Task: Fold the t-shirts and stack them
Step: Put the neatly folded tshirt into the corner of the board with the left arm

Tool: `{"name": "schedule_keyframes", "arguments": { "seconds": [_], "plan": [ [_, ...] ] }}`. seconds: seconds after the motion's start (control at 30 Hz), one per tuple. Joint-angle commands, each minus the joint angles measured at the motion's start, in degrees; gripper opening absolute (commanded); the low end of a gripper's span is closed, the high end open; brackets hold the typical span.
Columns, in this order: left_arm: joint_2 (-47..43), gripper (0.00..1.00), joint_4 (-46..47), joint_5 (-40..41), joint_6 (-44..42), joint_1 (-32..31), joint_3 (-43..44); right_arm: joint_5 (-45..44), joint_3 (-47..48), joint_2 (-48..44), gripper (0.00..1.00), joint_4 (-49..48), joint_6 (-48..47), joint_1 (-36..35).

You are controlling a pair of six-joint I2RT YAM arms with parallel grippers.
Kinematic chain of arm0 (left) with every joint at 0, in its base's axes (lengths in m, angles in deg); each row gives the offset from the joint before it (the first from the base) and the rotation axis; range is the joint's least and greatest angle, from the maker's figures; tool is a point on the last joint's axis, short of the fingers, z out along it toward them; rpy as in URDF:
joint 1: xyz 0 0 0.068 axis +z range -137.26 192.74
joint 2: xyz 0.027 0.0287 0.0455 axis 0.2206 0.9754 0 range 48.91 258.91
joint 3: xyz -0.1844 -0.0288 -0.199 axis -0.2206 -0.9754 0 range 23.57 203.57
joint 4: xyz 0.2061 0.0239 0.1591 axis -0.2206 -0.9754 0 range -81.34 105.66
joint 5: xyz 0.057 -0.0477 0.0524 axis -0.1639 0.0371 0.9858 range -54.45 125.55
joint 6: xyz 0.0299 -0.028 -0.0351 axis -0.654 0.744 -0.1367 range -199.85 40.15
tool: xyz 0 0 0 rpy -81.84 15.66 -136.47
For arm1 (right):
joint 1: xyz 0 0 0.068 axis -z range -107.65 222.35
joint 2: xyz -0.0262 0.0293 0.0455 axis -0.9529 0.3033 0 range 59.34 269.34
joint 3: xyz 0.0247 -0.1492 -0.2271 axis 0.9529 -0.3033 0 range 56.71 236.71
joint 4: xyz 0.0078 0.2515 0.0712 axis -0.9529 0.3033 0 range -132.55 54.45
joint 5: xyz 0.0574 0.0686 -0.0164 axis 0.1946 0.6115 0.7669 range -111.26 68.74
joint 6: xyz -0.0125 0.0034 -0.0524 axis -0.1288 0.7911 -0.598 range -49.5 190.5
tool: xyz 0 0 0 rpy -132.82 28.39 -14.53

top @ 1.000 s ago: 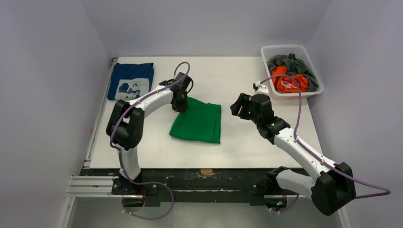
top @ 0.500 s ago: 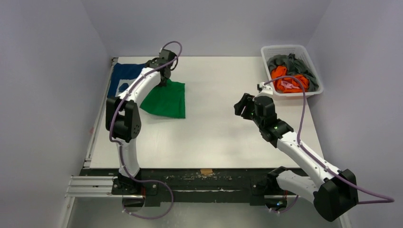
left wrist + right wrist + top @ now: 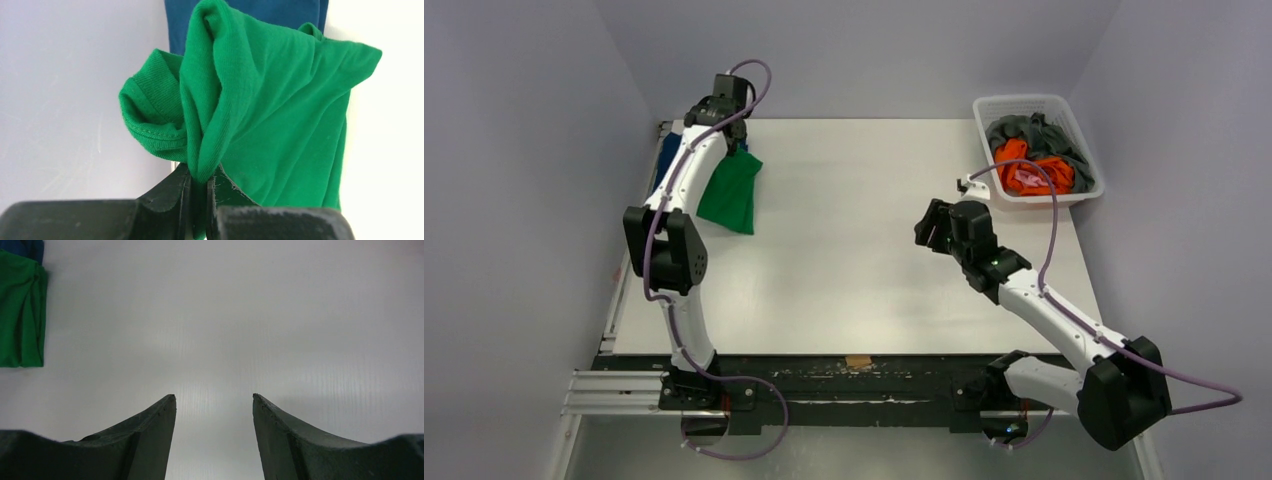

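The green t-shirt point(image 3: 280, 115) is pinched at a bunched fold by the left gripper point(image 3: 199, 181) at the far left of the table point(image 3: 864, 270), with the navy blue t-shirt point(image 3: 250, 12) just behind it. The right gripper point(image 3: 214, 405) is held spread over the table, right of centre.

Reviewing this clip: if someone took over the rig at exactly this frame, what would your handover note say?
The left pincer is shut on the green t-shirt, which hangs bunched from it at the table's far-left corner, over the navy t-shirt.
The right pincer is open and holds nothing, over bare table.
The basket at far right holds the orange t-shirt and grey t-shirt, both crumpled.
Done: navy lies at the stacking corner.
Left: lay green squarely on navy, then fold and stack the basket shirts.
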Motion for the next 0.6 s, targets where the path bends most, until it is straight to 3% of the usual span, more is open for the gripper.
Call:
{"name": "schedule_keyframes", "arguments": {
  "seconds": [0.0, 0.1, 0.27, 0.57],
  "plan": [
    [-1.98, 0.00, 0.72, -0.82, -2.29, 1.17, 7.99, -1.67, 1.45, 1.63, 0.57, -0.83, -0.86, 0.16],
    [-2.23, 0.00, 1.14, -1.37, -2.32, 1.35, 9.69, -1.60, 1.39, 1.90, 0.57, -1.11, -0.97, 0.22],
    [-2.76, 0.00, 1.79, -9.12, 0.56, 3.01, 10.32, -1.53, 1.58, 2.15, 0.57, -1.08, -1.37, 0.20],
    [5.94, 0.00, 0.04, -10.37, 4.54, 9.40, 18.86, -2.15, 1.72, 2.86, 0.57, -0.97, -1.51, 0.18]
  ]
}}
